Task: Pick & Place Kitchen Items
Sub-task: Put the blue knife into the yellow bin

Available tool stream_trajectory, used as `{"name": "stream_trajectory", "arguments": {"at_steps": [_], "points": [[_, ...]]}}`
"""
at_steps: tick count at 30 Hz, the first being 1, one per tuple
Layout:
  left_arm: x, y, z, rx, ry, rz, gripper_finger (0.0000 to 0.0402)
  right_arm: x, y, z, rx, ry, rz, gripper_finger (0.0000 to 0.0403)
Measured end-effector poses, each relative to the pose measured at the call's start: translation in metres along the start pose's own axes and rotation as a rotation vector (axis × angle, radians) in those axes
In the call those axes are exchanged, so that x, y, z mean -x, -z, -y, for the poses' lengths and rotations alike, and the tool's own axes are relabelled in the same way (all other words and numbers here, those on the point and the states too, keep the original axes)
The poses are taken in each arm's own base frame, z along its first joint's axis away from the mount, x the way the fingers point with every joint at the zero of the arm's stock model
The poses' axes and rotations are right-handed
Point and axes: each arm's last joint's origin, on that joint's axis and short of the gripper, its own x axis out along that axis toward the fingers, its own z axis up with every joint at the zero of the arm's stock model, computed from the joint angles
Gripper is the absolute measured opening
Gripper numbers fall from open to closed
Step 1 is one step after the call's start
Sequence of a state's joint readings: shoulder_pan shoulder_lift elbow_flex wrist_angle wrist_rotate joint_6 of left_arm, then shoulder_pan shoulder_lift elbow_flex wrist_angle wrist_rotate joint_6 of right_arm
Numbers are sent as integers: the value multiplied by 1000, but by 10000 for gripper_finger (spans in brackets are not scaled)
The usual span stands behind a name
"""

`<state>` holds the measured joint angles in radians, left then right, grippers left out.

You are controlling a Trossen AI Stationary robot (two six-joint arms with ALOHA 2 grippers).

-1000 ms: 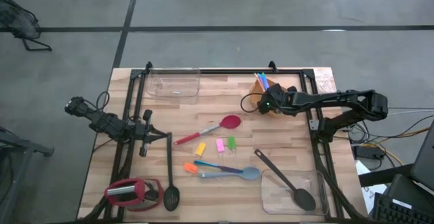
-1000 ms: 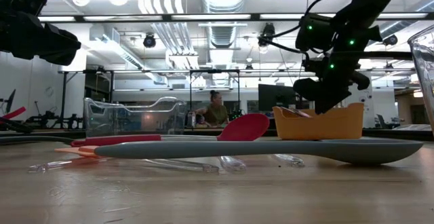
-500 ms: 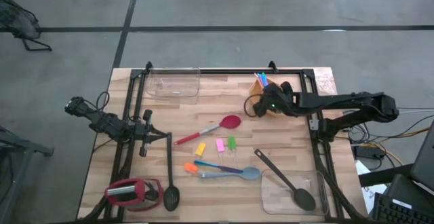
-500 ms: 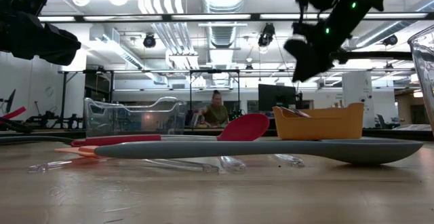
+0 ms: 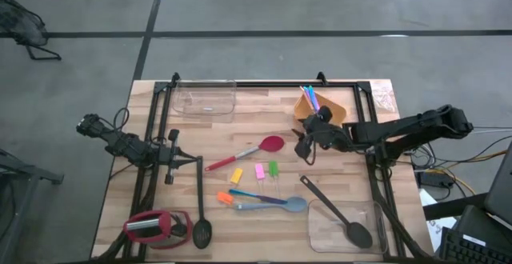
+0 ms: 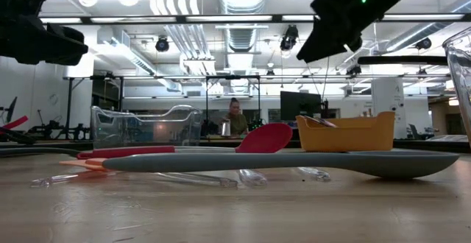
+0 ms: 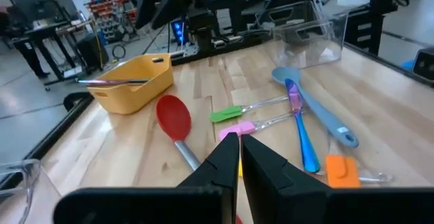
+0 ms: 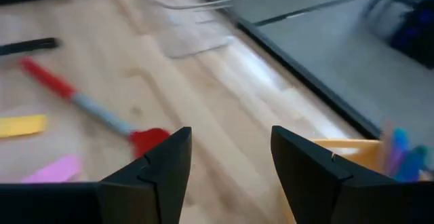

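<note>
Bare wood lies between your right gripper (image 5: 303,146) and the red-headed spatula (image 5: 245,154); its fingers are about half open and hold nothing, just beside the orange tub (image 5: 323,109), where thin sticks (image 5: 309,97) stand near the table's far edge. Your left gripper (image 5: 170,162) waits by the left rail, fingers pressed together, empty. Pink, green and yellow pieces (image 5: 260,170) sit mid-table above the grey-blue spoon (image 5: 276,206). One black spoon (image 5: 200,208) lies beside the left rail; the other (image 5: 341,217) rests in the clear tub (image 5: 320,230) at the near right corner.
</note>
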<state>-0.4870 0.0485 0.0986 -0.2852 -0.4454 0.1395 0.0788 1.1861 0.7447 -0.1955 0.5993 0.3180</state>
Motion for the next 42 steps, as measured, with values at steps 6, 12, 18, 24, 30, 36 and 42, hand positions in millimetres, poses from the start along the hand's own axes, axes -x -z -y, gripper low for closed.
{"name": "stream_trajectory", "arguments": {"at_steps": [6,12,18,24,30,36,42], "points": [[-1,-4,0,16,-9,50,23,4,-1,-13,25,-113,13,183],[1,-18,-3,155,-32,204,23,2,-9,-14,5,-129,88,165],[7,-38,-9,336,-36,406,23,5,-15,-18,18,-178,139,147],[18,-55,-19,574,-87,615,23,5,-6,-25,11,-236,110,101],[8,-48,-15,538,-159,493,23,11,7,-36,7,-392,125,20],[-10,-48,-8,588,-168,363,52,8,11,-35,13,-444,197,10],[-31,-67,-2,572,-179,259,129,3,8,-29,8,-417,206,9]]}}
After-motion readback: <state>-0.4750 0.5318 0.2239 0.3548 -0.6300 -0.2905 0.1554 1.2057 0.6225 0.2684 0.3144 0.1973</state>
